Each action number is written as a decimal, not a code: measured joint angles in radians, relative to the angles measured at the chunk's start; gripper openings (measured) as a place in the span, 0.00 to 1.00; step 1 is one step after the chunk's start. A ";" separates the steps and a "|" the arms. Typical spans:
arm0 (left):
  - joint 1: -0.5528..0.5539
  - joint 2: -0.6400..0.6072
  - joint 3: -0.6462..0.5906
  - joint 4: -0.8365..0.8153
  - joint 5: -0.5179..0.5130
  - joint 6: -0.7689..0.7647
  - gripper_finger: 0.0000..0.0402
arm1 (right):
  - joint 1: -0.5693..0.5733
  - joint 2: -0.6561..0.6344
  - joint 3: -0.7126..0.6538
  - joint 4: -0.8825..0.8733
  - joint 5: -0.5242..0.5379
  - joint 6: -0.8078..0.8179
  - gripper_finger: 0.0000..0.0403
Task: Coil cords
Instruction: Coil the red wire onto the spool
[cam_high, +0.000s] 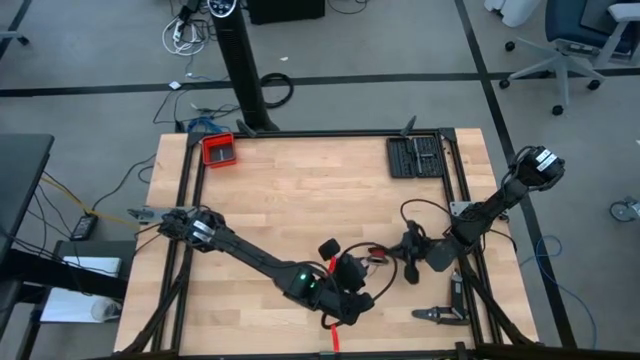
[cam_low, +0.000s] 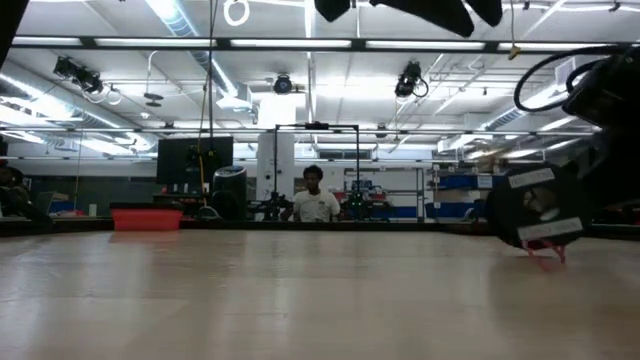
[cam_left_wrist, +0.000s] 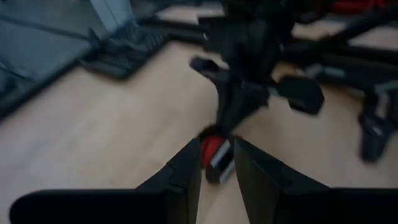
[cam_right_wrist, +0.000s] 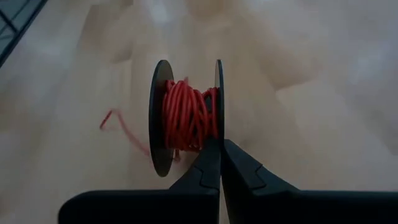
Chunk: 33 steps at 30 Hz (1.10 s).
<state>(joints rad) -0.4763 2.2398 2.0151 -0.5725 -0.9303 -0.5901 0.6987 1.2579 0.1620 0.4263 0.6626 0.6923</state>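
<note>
One blurred red cord (cam_left_wrist: 211, 149) bundle.

Bare wooden table (cam_low: 300, 300) across foreground. Red tray (cam_low: 146, 218) at far left edge. Dark gripper (cam_low: 540, 215) at right, low over table, thin red cord (cam_low: 548, 254) beneath it. Person (cam_low: 314, 200) in room behind.

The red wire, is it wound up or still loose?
Mostly wound: the red wire wraps a black spool, with one short tail trailing onto the table.
</note>
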 joint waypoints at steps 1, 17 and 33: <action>0.000 0.000 0.000 -0.014 0.034 -0.018 0.25 | -0.001 0.000 -0.002 -0.004 -0.021 0.003 0.00; 0.008 -0.001 -0.240 0.229 0.369 -0.133 0.25 | -0.002 0.000 -0.006 0.065 -0.038 -0.070 0.00; 0.046 0.000 -0.406 0.538 0.365 -0.226 0.25 | -0.003 0.000 -0.005 0.182 0.021 -0.176 0.00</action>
<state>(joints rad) -0.4305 2.2402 1.6096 -0.0343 -0.5649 -0.8159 0.6952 1.2579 0.1570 0.6078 0.6838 0.5162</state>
